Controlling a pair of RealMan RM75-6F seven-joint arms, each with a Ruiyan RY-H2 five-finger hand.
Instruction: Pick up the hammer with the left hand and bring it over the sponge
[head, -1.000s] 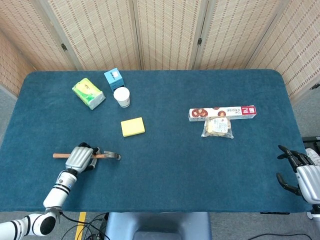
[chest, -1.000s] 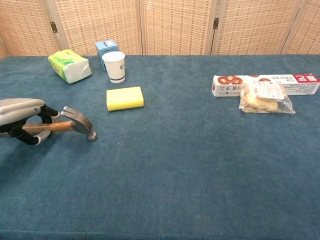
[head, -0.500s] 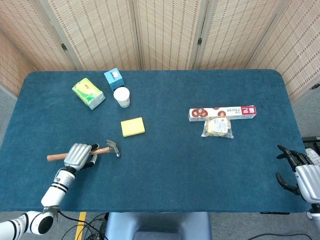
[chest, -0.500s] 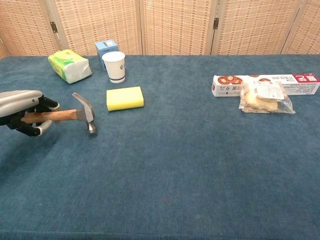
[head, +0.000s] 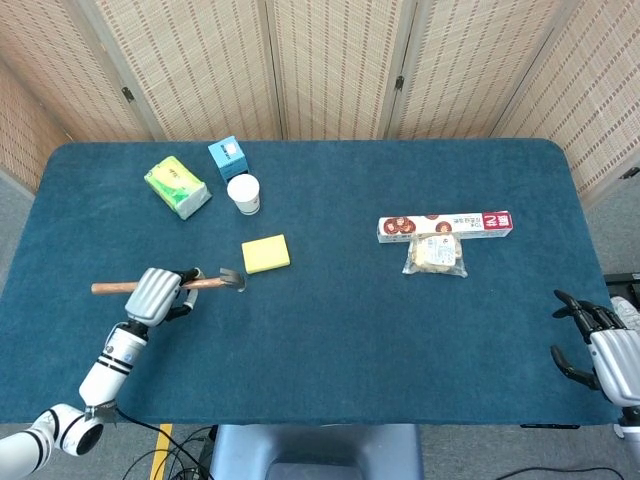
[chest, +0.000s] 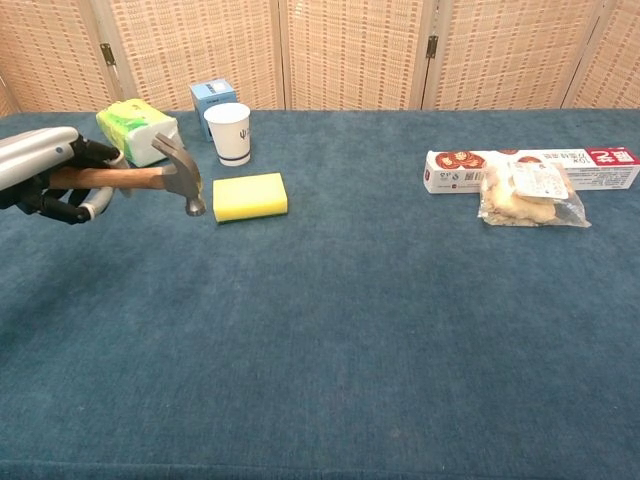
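Note:
My left hand grips the wooden handle of the hammer and holds it up off the table. The steel head hangs just left of the yellow sponge, short of being above it. The sponge lies flat on the blue cloth. At the table's near right edge my right hand holds nothing, its fingers apart; only the head view shows it.
Behind the sponge stand a white paper cup, a blue box and a green tissue pack. A long wrap box and a bagged snack lie at the right.
The left hand has lifted the hammer off the cloth and carried it up and toward the sponge. The right hand has not moved.

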